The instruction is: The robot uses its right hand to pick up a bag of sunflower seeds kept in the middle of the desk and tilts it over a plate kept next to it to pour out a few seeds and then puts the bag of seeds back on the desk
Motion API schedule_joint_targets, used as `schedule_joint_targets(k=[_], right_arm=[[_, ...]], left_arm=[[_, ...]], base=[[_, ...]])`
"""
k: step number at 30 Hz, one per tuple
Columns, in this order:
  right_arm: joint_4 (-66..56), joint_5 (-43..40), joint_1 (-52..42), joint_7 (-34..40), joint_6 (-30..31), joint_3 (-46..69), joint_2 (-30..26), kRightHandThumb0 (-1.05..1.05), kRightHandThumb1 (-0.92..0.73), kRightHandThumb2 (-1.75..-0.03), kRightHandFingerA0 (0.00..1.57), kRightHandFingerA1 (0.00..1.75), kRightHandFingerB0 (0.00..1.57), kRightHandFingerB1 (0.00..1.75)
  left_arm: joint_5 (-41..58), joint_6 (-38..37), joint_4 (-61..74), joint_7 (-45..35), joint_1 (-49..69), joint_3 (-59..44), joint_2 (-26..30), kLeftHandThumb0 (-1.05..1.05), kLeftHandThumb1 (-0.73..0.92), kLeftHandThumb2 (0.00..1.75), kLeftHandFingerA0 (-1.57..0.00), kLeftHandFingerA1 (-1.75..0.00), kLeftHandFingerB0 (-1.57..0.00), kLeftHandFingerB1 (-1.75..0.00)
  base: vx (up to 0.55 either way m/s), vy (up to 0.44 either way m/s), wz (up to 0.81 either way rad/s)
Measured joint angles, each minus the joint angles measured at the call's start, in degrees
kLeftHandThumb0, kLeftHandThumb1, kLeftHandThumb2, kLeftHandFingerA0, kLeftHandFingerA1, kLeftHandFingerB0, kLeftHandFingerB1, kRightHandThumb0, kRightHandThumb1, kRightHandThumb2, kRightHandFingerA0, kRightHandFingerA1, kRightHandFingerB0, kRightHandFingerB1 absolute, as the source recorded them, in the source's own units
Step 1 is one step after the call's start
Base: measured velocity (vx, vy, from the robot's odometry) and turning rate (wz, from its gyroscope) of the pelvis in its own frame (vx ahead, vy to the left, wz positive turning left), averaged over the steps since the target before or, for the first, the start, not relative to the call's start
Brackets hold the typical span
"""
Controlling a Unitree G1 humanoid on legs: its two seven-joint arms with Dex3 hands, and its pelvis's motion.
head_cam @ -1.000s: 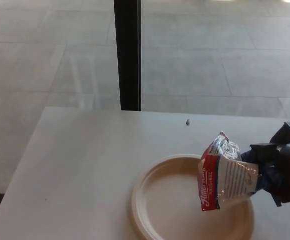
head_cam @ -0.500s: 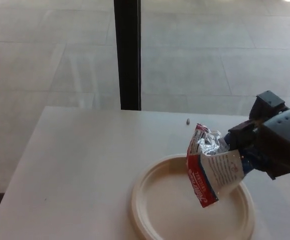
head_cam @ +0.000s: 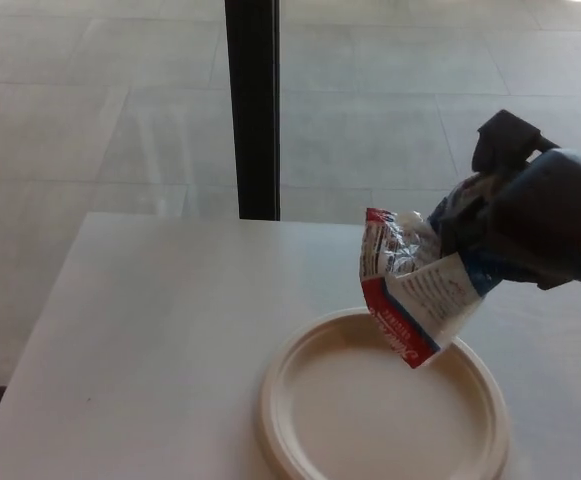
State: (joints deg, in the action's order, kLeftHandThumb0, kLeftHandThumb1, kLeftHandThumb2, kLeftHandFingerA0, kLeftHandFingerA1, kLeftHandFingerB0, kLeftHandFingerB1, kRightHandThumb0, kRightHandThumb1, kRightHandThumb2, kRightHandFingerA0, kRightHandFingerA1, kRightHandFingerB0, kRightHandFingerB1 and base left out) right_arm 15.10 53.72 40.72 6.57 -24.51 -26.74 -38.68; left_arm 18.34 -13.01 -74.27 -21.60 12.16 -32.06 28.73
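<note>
The robot's black right hand (head_cam: 530,215) is clamped around a crinkled red, white and silver bag of sunflower seeds (head_cam: 410,285), holding it tilted in the air above a round cream paper plate (head_cam: 280,400) on a white desk (head_cam: 160,330).

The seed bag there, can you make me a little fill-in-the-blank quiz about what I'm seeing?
1. The seed bag is held by the robot's ____ robot hand.
2. Below the bag lies a round ____ on the desk.
3. The colour of the bag's lower edge is ____.
4. The plate holds ____ seeds so far.

Missing words: right; plate; red; no
</note>
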Motion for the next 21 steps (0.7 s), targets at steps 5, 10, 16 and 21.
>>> schedule_joint_targets(k=[5,10,16,21], right_arm=[[-1.8,3.1,0.5,1.1,-1.4,-1.9,0.0,-0.42,-0.46,-0.95,1.3,1.39,0.83,0.84],[-2.5,6.9,0.6,4.0,-2.6,-3.5,0.0,-0.35,-0.56,-0.71,1.05,1.67,0.88,0.79],[-1.7,9.5,1.4,5.7,-4.5,-4.2,-0.8,-0.32,-0.54,-0.69,0.98,1.63,0.95,0.84],[-0.7,11.8,3.9,7.5,-6.2,-4.6,-2.3,-0.32,-0.55,-0.74,1.0,1.51,0.92,0.83]], left_arm=[[-0.1,0.0,0.0,0.0,0.1,0.0,0.1,-0.84,0.82,0.65,-0.45,-0.56,-0.45,-0.41],[-0.2,0.0,0.0,0.1,0.0,0.0,0.1,-0.84,0.82,0.65,-0.47,-0.55,-0.44,-0.4],[-0.2,0.0,-0.1,0.4,0.0,0.1,0.1,-0.86,0.81,0.65,-0.46,-0.54,-0.44,-0.4],[-0.2,0.0,-0.1,0.5,0.0,0.0,0.2,-0.85,0.81,0.64,-0.48,-0.57,-0.44,-0.4]], base=[[0.0,0.0,0.0],[0.0,0.0,0.0],[0.0,0.0,0.0],[0.0,0.0,0.0]])
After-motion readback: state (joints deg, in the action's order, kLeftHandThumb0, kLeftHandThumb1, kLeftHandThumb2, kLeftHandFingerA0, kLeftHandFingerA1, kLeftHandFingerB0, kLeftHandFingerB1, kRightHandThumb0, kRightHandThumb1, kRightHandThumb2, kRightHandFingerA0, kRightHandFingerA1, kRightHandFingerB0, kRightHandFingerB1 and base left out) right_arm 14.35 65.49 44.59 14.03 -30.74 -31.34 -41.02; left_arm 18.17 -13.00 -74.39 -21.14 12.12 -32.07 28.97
